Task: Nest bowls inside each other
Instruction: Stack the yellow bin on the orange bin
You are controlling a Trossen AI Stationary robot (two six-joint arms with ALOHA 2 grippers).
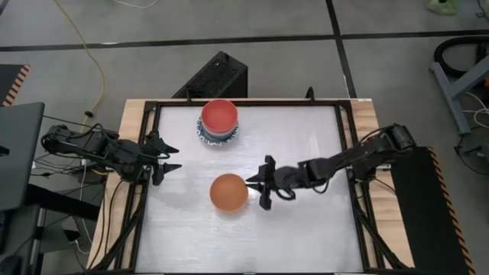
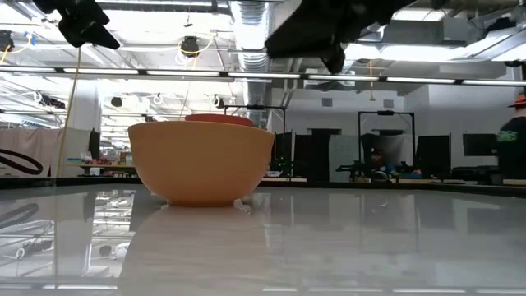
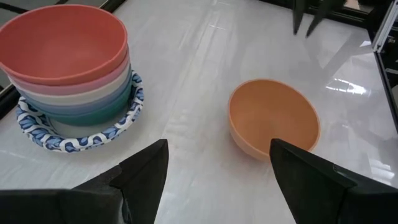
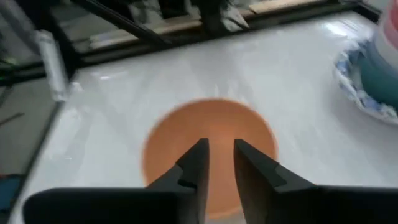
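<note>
The white table (image 1: 306,237) fills the middle of the high view, framed by dark rails. At its upper centre sits the stack of bowls (image 1: 219,122): a red bowl (image 1: 219,114) on top, pale pink, blue and green rims showing beneath it in the left wrist view, all nested in a white bowl with a blue patterned rim (image 3: 81,138) at the bottom.

Below and a touch right of the stack, well apart from it, the orange bowl (image 1: 228,192) stands alone and upright on the table, near the centre of the frame. In the low view it looms large at left of centre, with a sliver of the red bowl peeking over its rim behind.

From the right edge, the right arm stretches across to that orange bowl. The right gripper (image 1: 256,185) is in the air well above the bowl's right rim, its jaws parted by a narrow gap; the right wrist view shows both fingers over the bowl's hollow with nothing pinched between them.

At the left edge, the left gripper (image 1: 170,156) waits over the table's border, jaws spread wide and empty.
</note>
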